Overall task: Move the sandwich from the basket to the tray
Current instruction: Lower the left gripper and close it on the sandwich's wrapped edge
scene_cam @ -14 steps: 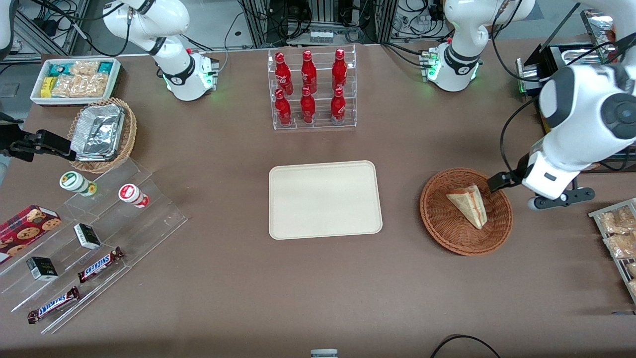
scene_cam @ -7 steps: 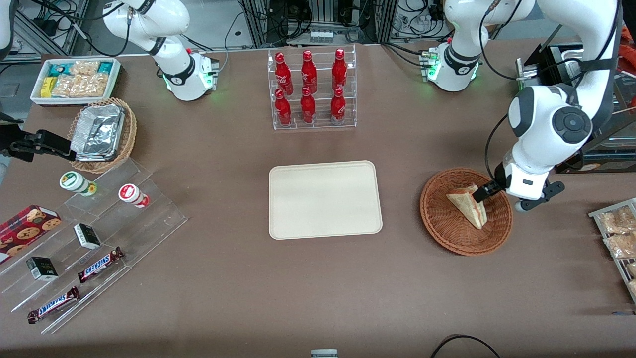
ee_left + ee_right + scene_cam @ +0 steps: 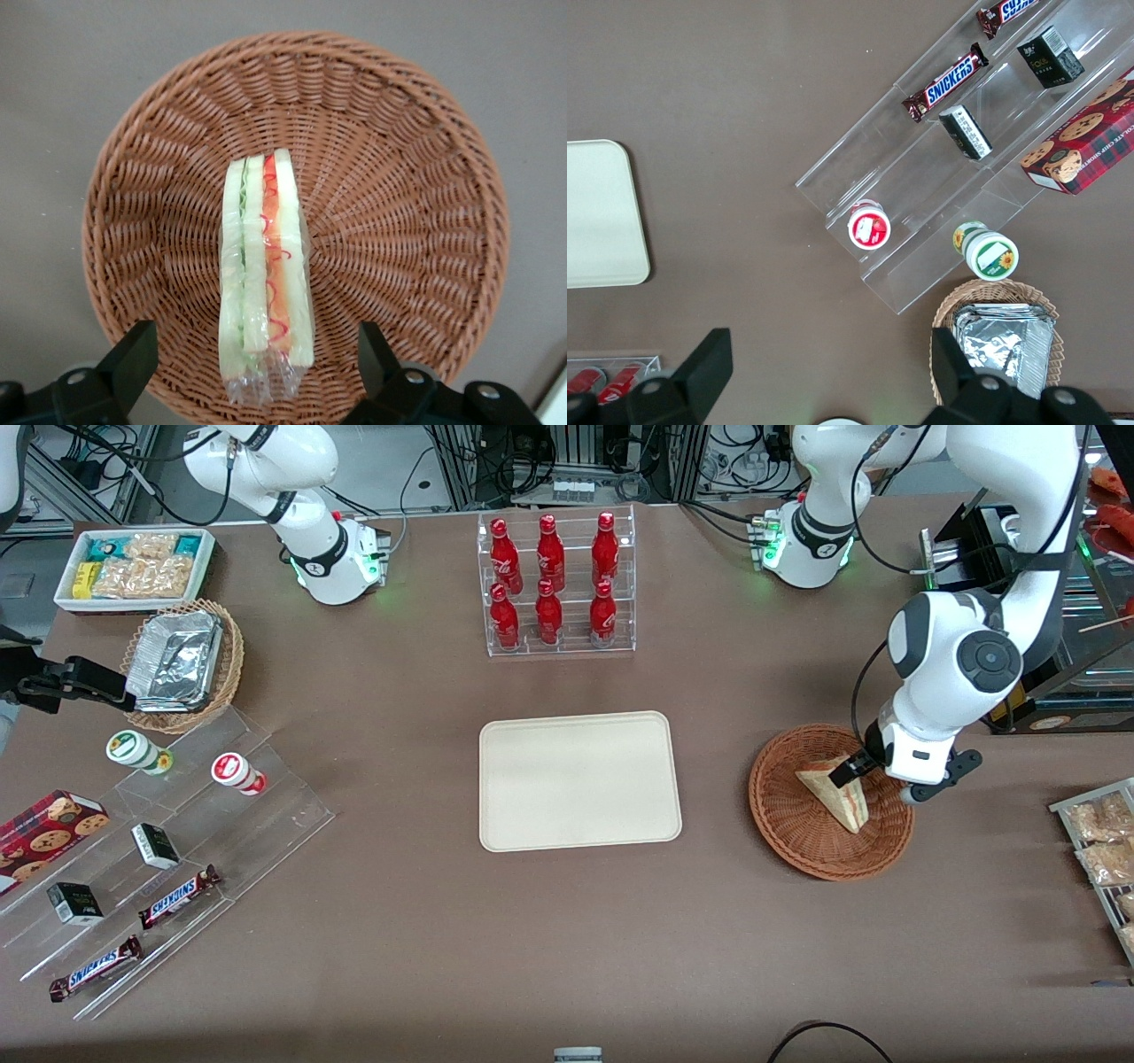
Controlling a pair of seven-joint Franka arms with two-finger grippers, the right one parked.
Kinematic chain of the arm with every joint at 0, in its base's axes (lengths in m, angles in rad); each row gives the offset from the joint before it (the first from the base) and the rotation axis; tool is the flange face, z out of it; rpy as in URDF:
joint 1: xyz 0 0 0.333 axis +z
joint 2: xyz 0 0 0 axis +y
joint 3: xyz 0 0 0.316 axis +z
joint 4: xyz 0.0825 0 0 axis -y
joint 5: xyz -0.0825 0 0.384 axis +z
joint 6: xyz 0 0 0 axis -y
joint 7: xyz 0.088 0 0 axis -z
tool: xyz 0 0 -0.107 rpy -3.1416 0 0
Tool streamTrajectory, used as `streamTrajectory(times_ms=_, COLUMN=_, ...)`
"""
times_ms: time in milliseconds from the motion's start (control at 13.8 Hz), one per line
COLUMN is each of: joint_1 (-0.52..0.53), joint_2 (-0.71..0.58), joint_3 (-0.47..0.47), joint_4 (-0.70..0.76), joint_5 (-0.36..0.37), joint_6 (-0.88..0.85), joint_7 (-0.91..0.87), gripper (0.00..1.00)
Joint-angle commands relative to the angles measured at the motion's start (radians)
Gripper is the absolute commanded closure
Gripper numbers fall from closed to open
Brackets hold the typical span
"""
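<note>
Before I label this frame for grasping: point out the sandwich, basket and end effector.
sandwich (image 3: 266, 274), left wrist view, filling edge.
basket (image 3: 399, 159), left wrist view, woven wall.
end effector (image 3: 846, 772), front view, over the sandwich.

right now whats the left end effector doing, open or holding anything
Left end effector: open, holding nothing, fingers well above the sandwich lying in the basket.
</note>
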State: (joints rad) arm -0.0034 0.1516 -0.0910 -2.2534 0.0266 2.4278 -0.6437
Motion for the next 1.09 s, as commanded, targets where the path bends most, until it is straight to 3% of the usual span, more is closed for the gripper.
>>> streamTrajectory(times_ms=0, joint_1=0.005, joint_2=0.037, joint_3=-0.01, joint_4=-0.011, joint_5=0.01, joint_6=0.056, joint_7=-0.037, gripper=0.0)
streamTrajectory(times_ms=435, joint_1=0.003, joint_2=0.101, joint_3=-0.01, joint_4=-0.031, joint_5=0.01, joint_6=0.151, joint_7=-0.04, gripper=0.02)
streamTrajectory(times_ms=507, joint_1=0.003, joint_2=0.105, joint_3=-0.01, joint_4=-0.029, joint_5=0.01, joint_6=0.154, joint_7=-0.04, gripper=0.21)
streamTrajectory(times_ms=652, joint_1=0.0, joint_2=0.112, joint_3=-0.012, joint_4=-0.026, joint_5=0.012, joint_6=0.154, joint_7=-0.04, gripper=0.82)
streamTrajectory(times_ms=725, joint_1=0.0, joint_2=0.112, joint_3=-0.012, joint_4=-0.025, joint_5=0.012, joint_6=0.154, joint_7=-0.039, gripper=1.0)
streamTrajectory(times_ms=1014, joint_1=-0.001, joint_2=0.053, joint_3=-0.01, joint_4=-0.018, joint_5=0.013, joint_6=0.101, joint_7=-0.031, gripper=1.0)
